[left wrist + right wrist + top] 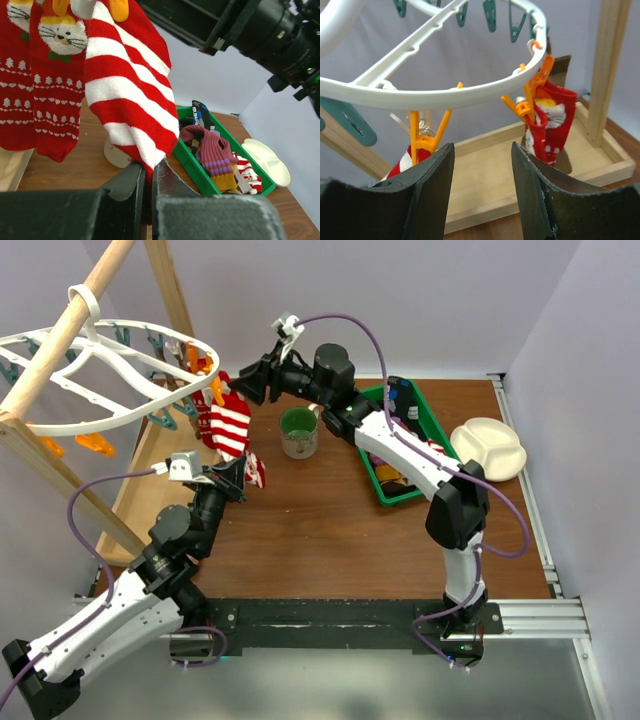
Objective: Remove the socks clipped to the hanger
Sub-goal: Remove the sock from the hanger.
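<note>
Left end effector (149, 172) clamps the red-and-white striped fabric sock (130, 100) by its toe, to pull; right end effector (481, 150), jaws apart, waits beside its orange plastic clip (427, 135).

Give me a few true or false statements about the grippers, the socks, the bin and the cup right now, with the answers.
1. The left gripper is shut on the striped sock. True.
2. The right gripper holds a sock. False: it is open and empty, near an orange clip.
3. The striped sock hangs from the hanger. True.
4. The bin is empty. False: socks lie in it.
5. The cup lies on its side. False: it stands upright on the table.
</note>
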`<state>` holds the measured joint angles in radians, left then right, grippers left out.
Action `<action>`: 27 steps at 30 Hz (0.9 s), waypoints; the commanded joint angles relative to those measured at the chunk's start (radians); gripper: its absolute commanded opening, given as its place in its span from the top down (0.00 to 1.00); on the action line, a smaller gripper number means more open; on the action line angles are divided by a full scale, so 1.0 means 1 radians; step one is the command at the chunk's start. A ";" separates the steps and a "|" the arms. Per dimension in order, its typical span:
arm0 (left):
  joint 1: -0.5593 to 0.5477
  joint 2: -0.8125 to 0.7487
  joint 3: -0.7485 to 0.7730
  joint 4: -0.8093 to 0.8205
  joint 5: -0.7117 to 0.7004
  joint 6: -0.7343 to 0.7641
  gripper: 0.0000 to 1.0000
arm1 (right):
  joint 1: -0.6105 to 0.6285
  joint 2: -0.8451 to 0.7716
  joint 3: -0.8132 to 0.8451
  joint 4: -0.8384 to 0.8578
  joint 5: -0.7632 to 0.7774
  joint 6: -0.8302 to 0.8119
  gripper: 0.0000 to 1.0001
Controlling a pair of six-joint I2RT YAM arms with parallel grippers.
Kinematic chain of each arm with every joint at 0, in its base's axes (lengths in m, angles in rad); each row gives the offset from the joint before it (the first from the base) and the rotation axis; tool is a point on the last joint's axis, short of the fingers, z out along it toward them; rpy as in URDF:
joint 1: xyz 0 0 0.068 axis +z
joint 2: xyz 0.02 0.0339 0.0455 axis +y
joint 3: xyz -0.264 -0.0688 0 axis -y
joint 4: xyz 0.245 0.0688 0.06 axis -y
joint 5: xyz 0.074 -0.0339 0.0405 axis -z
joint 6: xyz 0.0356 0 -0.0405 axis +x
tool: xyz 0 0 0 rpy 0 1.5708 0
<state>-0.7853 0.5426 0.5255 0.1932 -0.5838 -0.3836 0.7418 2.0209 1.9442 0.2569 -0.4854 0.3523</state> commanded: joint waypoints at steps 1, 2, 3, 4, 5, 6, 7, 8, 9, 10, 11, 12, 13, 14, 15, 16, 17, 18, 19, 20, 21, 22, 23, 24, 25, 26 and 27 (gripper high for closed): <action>0.008 -0.006 0.013 0.020 -0.001 -0.005 1.00 | 0.005 -0.117 -0.034 0.068 0.129 0.001 0.48; 0.008 -0.006 0.014 0.020 -0.001 -0.003 1.00 | 0.005 -0.120 -0.042 0.077 0.123 -0.001 0.48; 0.008 -0.004 0.014 0.020 -0.001 -0.003 1.00 | 0.005 -0.123 -0.042 0.082 0.114 0.004 0.48; 0.008 -0.004 0.013 0.020 -0.001 -0.001 1.00 | 0.007 -0.125 -0.041 0.081 0.101 0.005 0.48; 0.008 -0.004 0.013 0.020 -0.001 -0.003 1.00 | 0.007 -0.125 -0.041 0.082 0.091 0.010 0.48; 0.008 -0.006 0.013 0.020 0.001 -0.003 1.00 | 0.005 -0.126 -0.039 0.085 0.079 0.013 0.48; 0.008 -0.006 0.013 0.020 0.001 -0.005 1.00 | 0.007 -0.122 -0.036 0.085 0.065 0.016 0.47; 0.008 -0.006 0.013 0.022 0.001 -0.005 1.00 | 0.005 -0.120 -0.027 0.084 0.038 0.025 0.47; 0.008 -0.006 0.013 0.022 0.001 -0.003 1.00 | 0.007 -0.117 -0.024 0.084 0.028 0.028 0.47; 0.008 -0.004 0.011 0.025 0.002 -0.005 1.00 | 0.008 -0.108 -0.021 0.084 0.019 0.030 0.47; 0.008 -0.004 0.013 0.025 0.004 -0.005 1.00 | 0.014 -0.103 -0.011 0.078 0.018 0.030 0.48; 0.008 0.000 0.013 0.026 0.004 -0.003 1.00 | 0.016 -0.099 -0.010 0.076 0.016 0.031 0.48; 0.008 0.000 0.013 0.028 0.006 -0.003 1.00 | 0.019 -0.097 -0.008 0.076 0.013 0.031 0.48; 0.008 0.002 0.014 0.028 0.007 -0.003 1.00 | 0.024 -0.093 -0.010 0.077 0.010 0.031 0.48; 0.008 0.000 0.013 0.029 0.006 -0.003 1.00 | 0.027 -0.091 -0.010 0.076 0.011 0.031 0.48; 0.008 0.002 0.014 0.029 0.007 -0.003 1.00 | 0.031 -0.088 -0.010 0.076 0.010 0.031 0.48; 0.008 0.002 0.014 0.029 0.007 -0.003 1.00 | 0.037 -0.087 -0.010 0.077 0.010 0.030 0.48; 0.008 0.002 0.014 0.028 0.006 -0.003 1.00 | 0.039 -0.087 -0.008 0.077 0.010 0.028 0.48; 0.008 0.002 0.013 0.028 0.006 -0.003 1.00 | 0.042 -0.083 -0.008 0.076 0.010 0.028 0.48; 0.008 0.002 0.013 0.028 0.006 -0.003 1.00 | 0.045 -0.079 -0.005 0.071 0.011 0.030 0.48; 0.008 0.002 0.011 0.028 0.006 -0.005 1.00 | 0.047 -0.077 -0.002 0.070 0.007 0.030 0.48; 0.006 0.002 0.011 0.028 0.007 -0.005 1.00 | 0.047 -0.076 -0.002 0.070 0.004 0.028 0.48; 0.008 0.002 0.011 0.028 0.007 -0.005 1.00 | 0.050 -0.074 -0.001 0.068 0.004 0.030 0.48; 0.008 0.002 0.013 0.028 0.007 -0.005 1.00 | 0.051 -0.070 -0.001 0.067 0.004 0.028 0.48; 0.008 0.003 0.013 0.028 0.009 -0.005 1.00 | 0.053 -0.068 0.001 0.065 0.005 0.027 0.48; 0.008 0.003 0.011 0.028 0.007 -0.005 1.00 | 0.054 -0.065 0.004 0.064 0.005 0.028 0.48; 0.008 0.005 0.013 0.028 0.009 -0.005 1.00 | 0.056 -0.060 0.007 0.061 0.007 0.028 0.48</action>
<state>-0.7853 0.5442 0.5255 0.1932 -0.5797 -0.3836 0.7918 1.9491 1.9072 0.3035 -0.4648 0.3740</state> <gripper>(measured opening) 0.055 0.523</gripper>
